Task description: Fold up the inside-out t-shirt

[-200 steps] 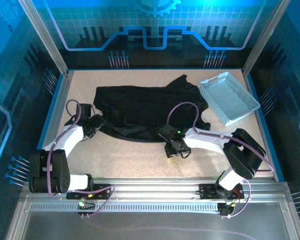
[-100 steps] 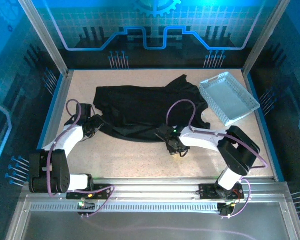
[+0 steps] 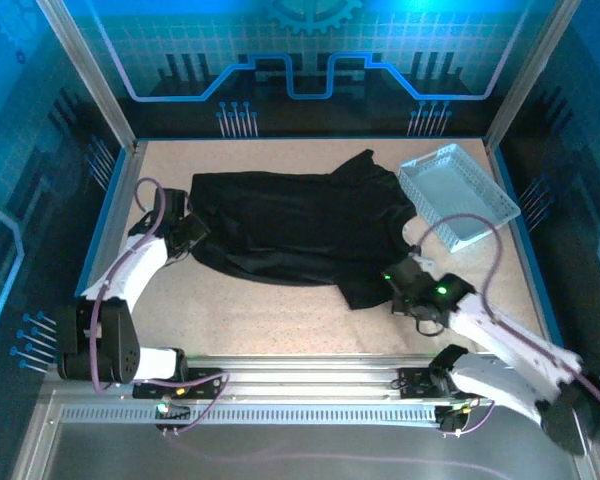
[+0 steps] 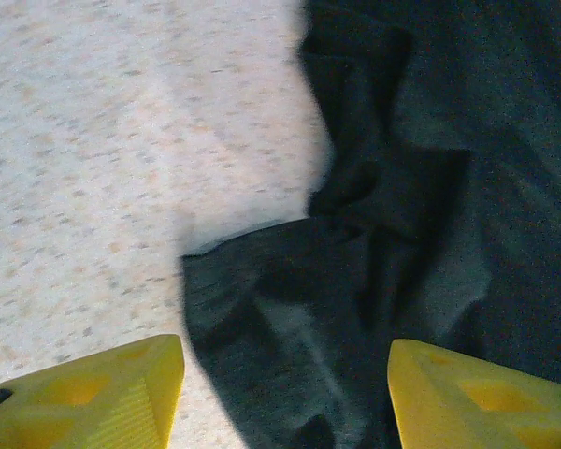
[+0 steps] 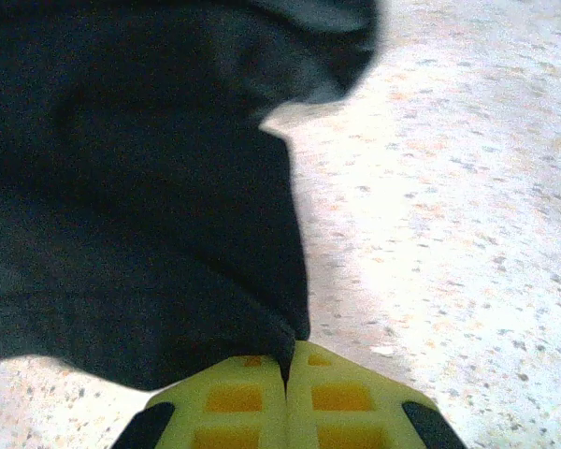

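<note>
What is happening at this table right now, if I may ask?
Two robot arms are working on a black t-shirt that lies spread, somewhat crumpled, on the speckled table. The right tool is shut on the shirt's near right edge, pinching the fabric. The left tool is open over the shirt's left edge, with nothing between its fingers. A light grey tray sits at the far right.

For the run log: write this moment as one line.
left gripper open over t-shirt | right gripper shut on t-shirt | tray far right
</note>
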`<state>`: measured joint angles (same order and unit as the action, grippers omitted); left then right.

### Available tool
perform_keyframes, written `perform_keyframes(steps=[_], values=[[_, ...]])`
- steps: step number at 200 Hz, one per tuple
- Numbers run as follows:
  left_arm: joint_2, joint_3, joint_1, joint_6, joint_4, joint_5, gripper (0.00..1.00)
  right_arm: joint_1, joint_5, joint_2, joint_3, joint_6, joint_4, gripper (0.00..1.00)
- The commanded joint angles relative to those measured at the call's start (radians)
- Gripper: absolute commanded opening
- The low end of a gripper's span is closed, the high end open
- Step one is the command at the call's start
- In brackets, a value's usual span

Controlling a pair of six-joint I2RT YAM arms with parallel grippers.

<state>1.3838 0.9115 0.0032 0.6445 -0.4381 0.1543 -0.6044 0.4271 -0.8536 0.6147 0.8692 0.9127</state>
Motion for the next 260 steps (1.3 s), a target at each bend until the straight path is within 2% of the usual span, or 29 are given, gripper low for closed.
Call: perform_keyframes(steps=[1, 21, 42, 64, 103, 147, 192, 222, 260], values=[[0.073, 0.079, -0.054, -0.071, -0.065, 0.037, 0.58, 0.106, -0.067, 0.168, -0.055, 0.039, 0.035, 0.00], [0.147, 0.147, -0.108, -0.101, -0.096, 0.071, 0.58, 0.180, -0.100, 0.233, -0.067, 0.055, 0.038, 0.00], [0.247, 0.227, -0.154, -0.120, -0.146, 0.102, 0.57, 0.246, -0.170, 0.229, -0.086, 0.029, -0.009, 0.00], [0.305, 0.251, -0.182, -0.116, -0.164, 0.125, 0.55, 0.271, -0.202, 0.206, -0.105, 0.022, -0.040, 0.00], [0.354, 0.243, -0.187, -0.134, -0.124, 0.146, 0.54, 0.345, -0.221, 0.206, -0.108, -0.019, -0.051, 0.00], [0.420, 0.290, -0.187, -0.135, -0.085, 0.109, 0.52, 0.405, -0.261, 0.199, -0.116, -0.057, -0.069, 0.00], [0.496, 0.372, -0.186, -0.148, -0.091, 0.117, 0.29, 0.433, -0.279, 0.212, -0.124, -0.065, -0.075, 0.00], [0.525, 0.460, -0.186, -0.174, -0.115, 0.134, 0.00, 0.444, -0.281, 0.208, -0.115, -0.077, -0.075, 0.00], [0.506, 0.569, -0.186, -0.195, -0.141, 0.135, 0.00, 0.484, -0.278, 0.207, -0.093, -0.100, -0.076, 0.00]])
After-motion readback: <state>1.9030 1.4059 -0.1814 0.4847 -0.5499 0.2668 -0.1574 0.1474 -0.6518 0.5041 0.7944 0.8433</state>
